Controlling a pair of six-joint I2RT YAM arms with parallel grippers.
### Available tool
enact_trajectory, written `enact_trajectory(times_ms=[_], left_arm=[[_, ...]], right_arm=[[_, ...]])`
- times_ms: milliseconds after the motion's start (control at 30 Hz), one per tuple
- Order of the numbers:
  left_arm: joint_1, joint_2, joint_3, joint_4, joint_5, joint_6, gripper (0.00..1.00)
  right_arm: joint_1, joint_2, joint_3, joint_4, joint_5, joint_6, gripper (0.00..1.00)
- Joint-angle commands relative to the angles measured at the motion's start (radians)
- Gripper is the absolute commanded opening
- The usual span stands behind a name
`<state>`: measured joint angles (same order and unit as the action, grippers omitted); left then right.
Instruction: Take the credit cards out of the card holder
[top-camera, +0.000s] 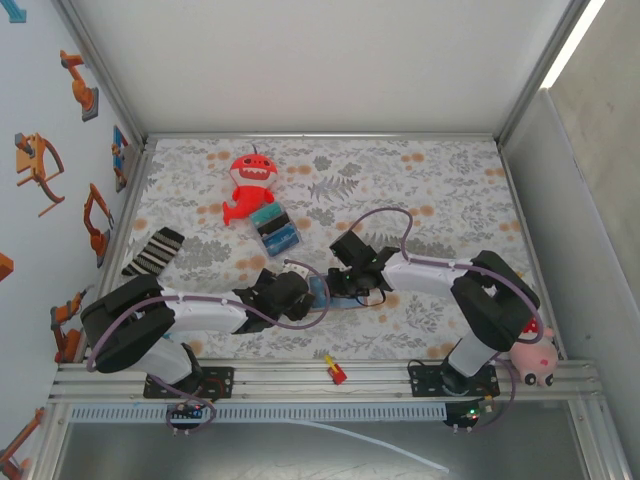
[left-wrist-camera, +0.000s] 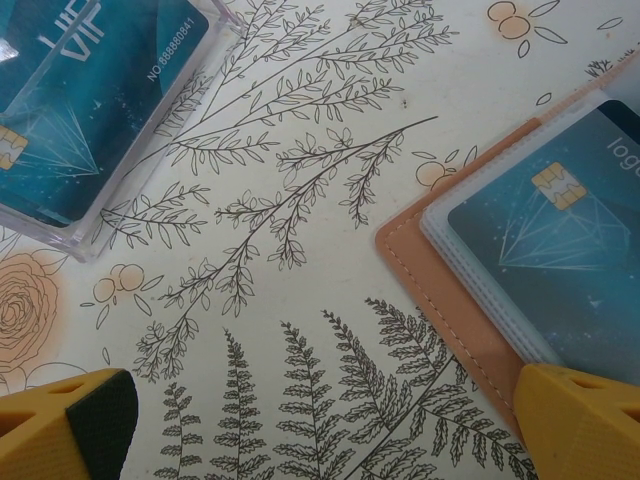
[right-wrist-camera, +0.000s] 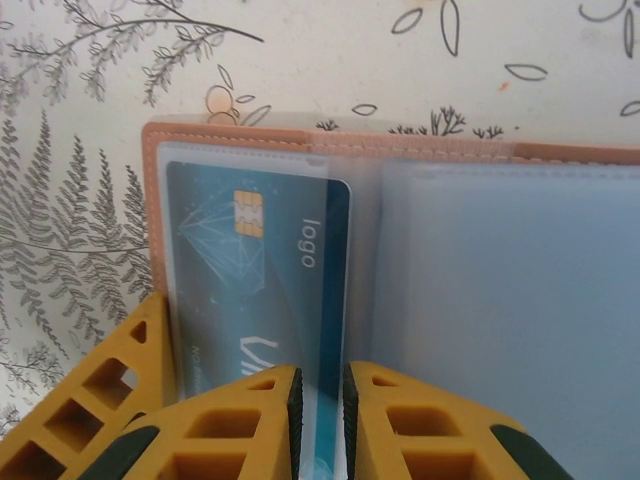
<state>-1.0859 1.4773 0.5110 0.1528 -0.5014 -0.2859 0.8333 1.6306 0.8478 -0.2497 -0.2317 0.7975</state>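
The tan card holder (right-wrist-camera: 250, 140) lies open on the patterned cloth between the two arms (top-camera: 322, 297). In its left clear sleeve sits a blue credit card (right-wrist-camera: 250, 260) with a gold chip. My right gripper (right-wrist-camera: 318, 420) hovers at the card's right edge, open by a narrow gap, the blue edge showing between the pads. My left gripper (left-wrist-camera: 322, 425) is wide open over bare cloth. Its right finger (left-wrist-camera: 580, 425) rests at the card holder's tan border (left-wrist-camera: 450, 290). The same card (left-wrist-camera: 550, 220) shows there too.
A clear case holding a blue card (left-wrist-camera: 90, 100) lies left of the card holder. Farther back is a red plush toy (top-camera: 250, 185). A striped sock (top-camera: 155, 250) lies at the left, a pink toy (top-camera: 535, 360) by the right base.
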Motion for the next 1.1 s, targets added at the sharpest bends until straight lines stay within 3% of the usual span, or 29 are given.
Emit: enact_trajectory(times_ms=[0,467,1067], left_arm=[[-0.002,0.011,0.024,-0.046,-0.009,-0.019,0.97],[-0.003,0.043,0.05,-0.071,0.002,-0.022,0.97],[-0.003,0.062,0.073,-0.108,0.025,-0.025,0.97]], right_arm=[[-0.003,0.016,-0.019,0.011,0.005,0.018,0.19],[-0.012,0.022,-0.064,0.102,-0.052,0.037,0.14],[-0.075,-0.009,-0.264,0.574,-0.302,0.151,0.14]])
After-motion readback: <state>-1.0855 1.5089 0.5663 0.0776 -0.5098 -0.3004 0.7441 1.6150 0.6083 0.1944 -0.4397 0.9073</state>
